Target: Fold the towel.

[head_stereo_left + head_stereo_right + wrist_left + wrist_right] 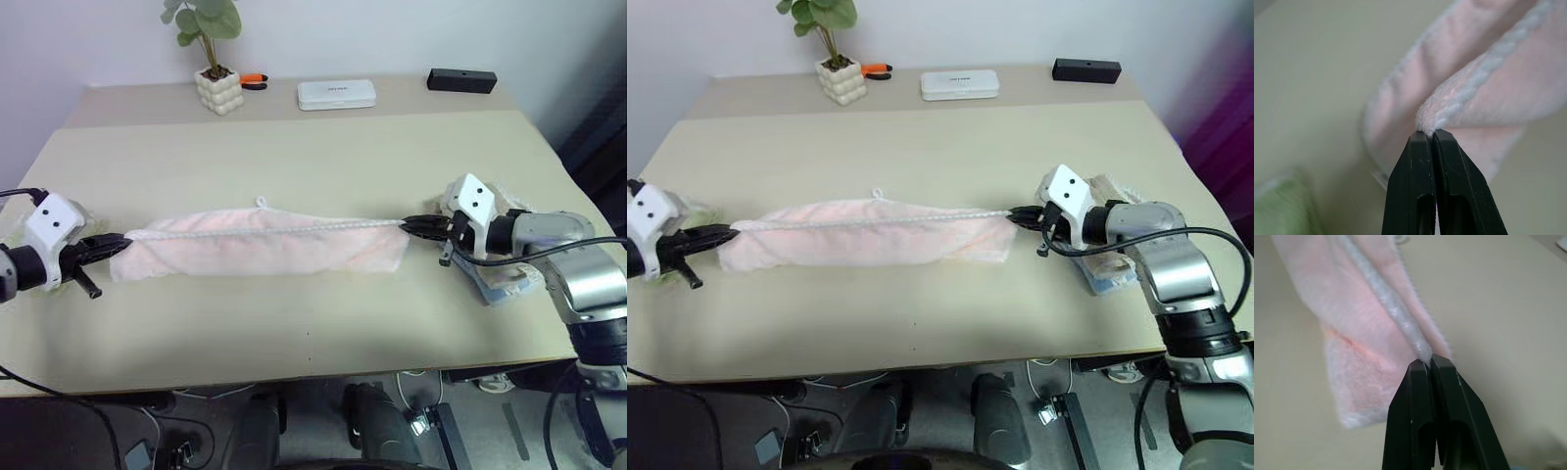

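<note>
The pale pink towel (260, 245) lies stretched left to right across the middle of the table, its white scalloped edge (294, 227) pulled taut along the top and a small loop (262, 203) sticking up. My left gripper (121, 241) is shut on the towel's left corner (1426, 122). At the other end my right gripper (407, 224) is shut on the right corner (1422, 352). Most of the cloth rests on the tabletop, doubled over below the held edge.
A potted plant (217, 80), an orange-handled tool (254, 79), a white box (336, 94) and a black block (461, 79) stand along the table's far edge. A light green towel (1281, 205) lies under my left hand. Pale cloth (505, 279) lies under my right arm.
</note>
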Available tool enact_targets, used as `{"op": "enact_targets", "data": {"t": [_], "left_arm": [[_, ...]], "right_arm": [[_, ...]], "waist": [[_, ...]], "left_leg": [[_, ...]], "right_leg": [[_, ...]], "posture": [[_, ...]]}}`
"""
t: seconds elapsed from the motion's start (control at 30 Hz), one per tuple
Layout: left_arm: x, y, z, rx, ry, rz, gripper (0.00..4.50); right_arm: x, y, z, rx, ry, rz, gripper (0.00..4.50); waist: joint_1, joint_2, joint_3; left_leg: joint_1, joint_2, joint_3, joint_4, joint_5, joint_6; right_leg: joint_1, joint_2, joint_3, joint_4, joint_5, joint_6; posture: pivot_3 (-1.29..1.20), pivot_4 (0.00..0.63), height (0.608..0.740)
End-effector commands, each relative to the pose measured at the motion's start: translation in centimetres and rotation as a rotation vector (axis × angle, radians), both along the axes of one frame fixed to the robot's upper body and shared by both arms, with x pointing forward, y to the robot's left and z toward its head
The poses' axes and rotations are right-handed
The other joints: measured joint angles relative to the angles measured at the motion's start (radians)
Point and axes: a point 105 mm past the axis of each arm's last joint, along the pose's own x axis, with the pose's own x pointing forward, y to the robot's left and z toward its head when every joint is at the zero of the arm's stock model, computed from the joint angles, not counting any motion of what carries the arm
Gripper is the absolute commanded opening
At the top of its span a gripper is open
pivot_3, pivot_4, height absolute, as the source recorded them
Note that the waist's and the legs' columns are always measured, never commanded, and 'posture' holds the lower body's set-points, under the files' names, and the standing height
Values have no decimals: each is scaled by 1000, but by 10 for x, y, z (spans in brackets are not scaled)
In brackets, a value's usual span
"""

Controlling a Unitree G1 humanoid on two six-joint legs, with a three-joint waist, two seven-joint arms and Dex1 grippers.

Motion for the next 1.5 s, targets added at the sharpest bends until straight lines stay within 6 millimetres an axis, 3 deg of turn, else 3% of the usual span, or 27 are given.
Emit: {"op": "enact_targets", "data": {"t": [0.03,0.13,0.33,0.67,0.8,0.9,1.03,1.13,1.17,1.2,1.27,1.33,1.43,1.5], "left_arm": [[24,5,-6,34,-39,24,0],[45,0,-15,28,-50,31,0],[66,0,-21,37,-85,59,0],[78,9,-31,10,-101,155,0],[79,12,-26,-25,-146,191,1800],[80,18,-10,-143,-211,252,3283],[75,25,6,-346,-250,308,3283],[65,23,15,-466,-280,305,3283],[62,20,17,-476,-284,295,3331],[60,14,17,-462,-287,268,3350],[50,-22,10,-352,-271,115,3350],[37,-58,-2,-265,-241,-29,3350],[10,-124,-17,-261,-180,-272,3350],[-5,-156,-22,-297,-149,-376,3350]], "right_arm": [[19,-1,7,-3,-64,-40,30],[31,3,-3,-12,-54,-52,30],[41,6,-10,-4,-53,-64,30],[46,3,-16,-2,-51,-110,30],[42,0,-12,-14,-72,-123,1760],[39,-10,5,-4,-131,-180,3199],[25,-18,27,71,-164,-234,3199],[0,-15,37,236,-80,-247,3199],[-10,-11,35,289,-31,-245,3473],[-19,-8,32,325,13,-239,3739],[-41,1,18,402,139,-238,4433],[-56,8,7,471,229,-264,4433],[-72,19,-19,595,395,-361,4433],[-77,25,-34,642,478,-427,4433]], "waist": [[0,0,0],[-4,0,0],[0,0,0],[-3,-1,0],[-3,-1,0],[1,-1,0],[1,-1,0],[1,-1,0],[1,-1,0],[2,-1,0],[2,-1,0],[4,-1,-1],[8,-1,-1],[6,-1,-1]], "left_leg": [[0,0,0,0,0,0],[0,0,0,0,0,0],[0,0,-1,1,-1,1],[0,0,-1,1,-1,1],[0,0,-1,1,-1,1],[-1,0,-2,1,-1,1],[-1,-1,-2,2,-1,1],[-1,0,-3,2,-1,1],[-1,0,-3,1,-1,1],[-1,0,-3,1,-1,1],[-1,0,-3,2,-1,1],[0,0,-3,1,-1,1],[0,0,-3,1,-1,1],[0,0,-3,1,-1,1]], "right_leg": [[0,0,0,0,0,0],[0,1,0,1,0,0],[-1,0,0,2,1,1],[-1,1,-1,2,1,1],[-1,1,-1,2,1,1],[-1,0,-1,2,1,2],[-1,0,-1,2,1,2],[-1,0,-1,2,1,2],[-1,0,-1,3,1,2],[0,0,-1,3,1,2],[0,0,-1,3,1,2],[1,0,-1,2,1,2],[2,-1,0,1,1,1],[3,-1,0,0,1,1]], "posture": [[0,150,738],[0,150,738],[0,150,738],[0,150,738],[0,150,738],[0,150,738],[0,150,738],[0,150,738],[0,150,738],[0,150,738],[0,150,738],[0,150,738],[0,150,738],[0,150,738]]}}
